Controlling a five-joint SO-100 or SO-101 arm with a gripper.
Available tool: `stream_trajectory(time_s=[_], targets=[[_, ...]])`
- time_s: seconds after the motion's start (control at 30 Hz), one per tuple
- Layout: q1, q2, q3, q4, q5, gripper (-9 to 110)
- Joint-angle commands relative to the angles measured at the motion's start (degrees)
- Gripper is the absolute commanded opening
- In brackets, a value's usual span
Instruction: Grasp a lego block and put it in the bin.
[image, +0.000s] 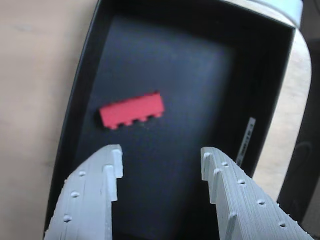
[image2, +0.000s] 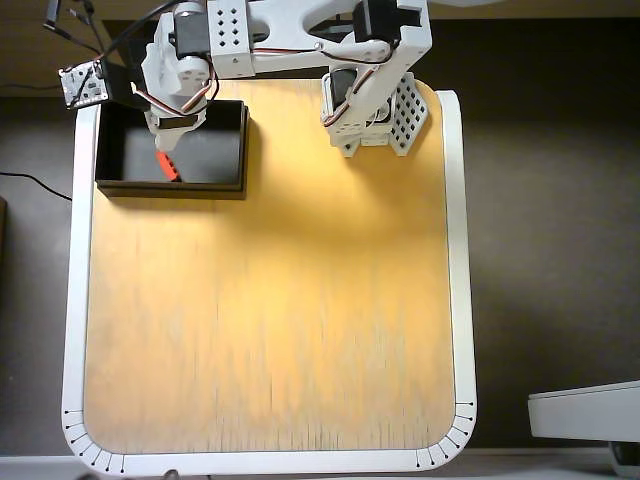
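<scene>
The red lego block (image: 132, 110) lies flat on the dark floor of the black bin (image: 260, 75), studs toward the bottom of the wrist view. My gripper (image: 161, 162) hangs open just above it, both grey fingers apart with nothing between them. In the overhead view the bin (image2: 225, 140) sits at the table's far left corner, the gripper (image2: 168, 140) is over its middle, and a sliver of the lego block (image2: 167, 166) shows below the fingers. A small white label (image: 246, 140) is on the bin's right wall.
The arm's base (image2: 375, 115) stands at the back of the wooden table (image2: 270, 320), right of the bin. The table has a white rim (image2: 455, 250). A white object (image2: 585, 410) lies off the table at lower right.
</scene>
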Motion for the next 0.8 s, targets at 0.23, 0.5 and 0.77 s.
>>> stream_trajectory(time_s=[0.23,0.5,0.77], targets=[[-11.16,10.37,-8.7,-12.39,-13.27,25],[-23.12,18.46,-8.7,-17.4,-19.86,19],[-34.8,26.98,-8.7,-17.4,-20.65,0]])
